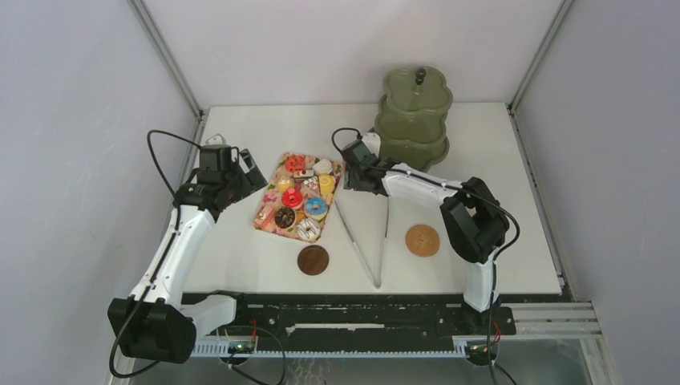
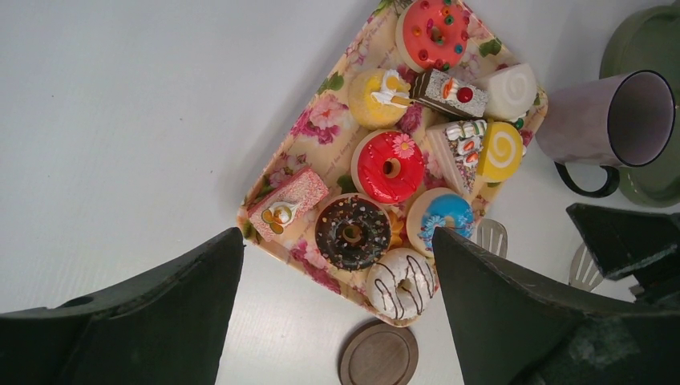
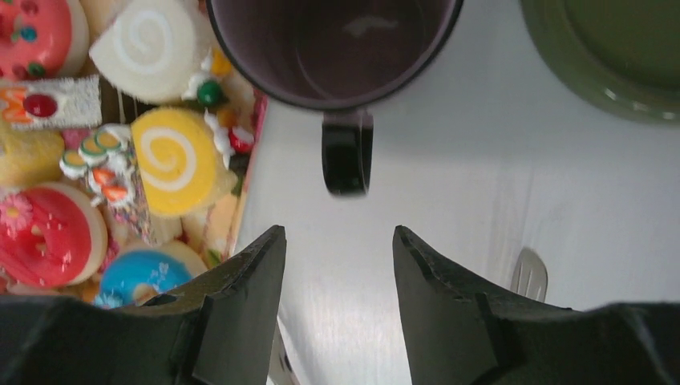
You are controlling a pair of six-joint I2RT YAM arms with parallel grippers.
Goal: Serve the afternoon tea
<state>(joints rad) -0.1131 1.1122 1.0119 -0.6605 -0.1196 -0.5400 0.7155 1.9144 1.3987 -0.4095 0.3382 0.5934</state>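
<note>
Left wrist view: the left gripper (image 2: 335, 237) hangs open and empty above the tray (image 2: 325, 112) of pastries (image 2: 390, 167). Just right of the tray is the mug (image 3: 333, 48). The right gripper (image 3: 337, 241), open and empty, faces its handle (image 3: 346, 152); it should go straight in and pinch the handle squarely.

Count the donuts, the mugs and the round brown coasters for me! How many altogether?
Donuts: 5 (sprinkled donut, red donut, chocolate donut, blue donut, white donut)
Mugs: 1 (purple mug)
Coasters: 2 (dark coaster, light coaster)
Total: 8
</note>
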